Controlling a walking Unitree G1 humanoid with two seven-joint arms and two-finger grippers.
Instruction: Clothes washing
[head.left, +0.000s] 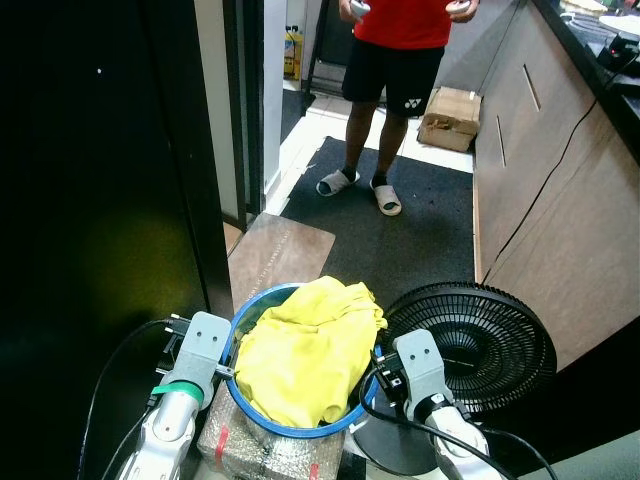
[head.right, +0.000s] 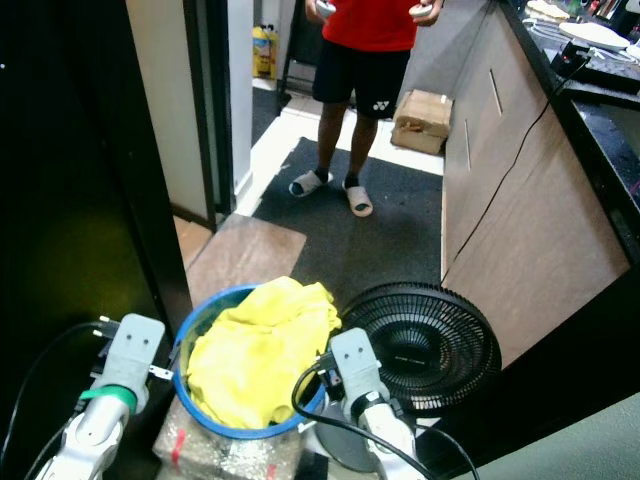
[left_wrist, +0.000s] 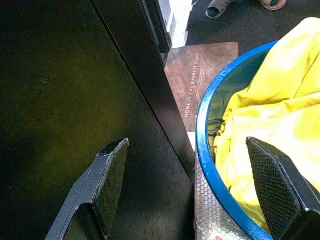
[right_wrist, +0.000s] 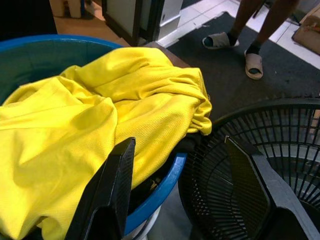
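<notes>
A long wooden counter (head.left: 560, 200) with a dark top was seen along the right side, and a tall dark panel (head.left: 90, 200) was seen along the left. A dark floor mat (head.left: 400, 220) was spread between them, and on its far part a person (head.left: 395, 60) in a red shirt, black shorts and pale slippers was standing, with a cardboard box (head.left: 450, 118) lying on the floor beside the counter. A brown doormat (head.left: 280, 255) was laid against the near left edge of the dark mat. A black fan (head.left: 480, 345) was standing face up on the floor by the counter's near end, touching or just beside a blue basin (head.left: 250, 312). The basin was set on a block wrapped in bubble film (head.left: 250, 450), and it was heaped with yellow clothes (head.left: 305, 350) that spilled over its rim toward the fan. The left gripper (left_wrist: 200, 190) was held at the basin's left rim with its fingers spread wide apart, one outside the rim against the dark panel and one above the yellow cloth, nothing being grasped. The right gripper (right_wrist: 185, 185) was held at the basin's right rim, released likewise, with one finger over the cloth and the other over the fan's grille.
</notes>
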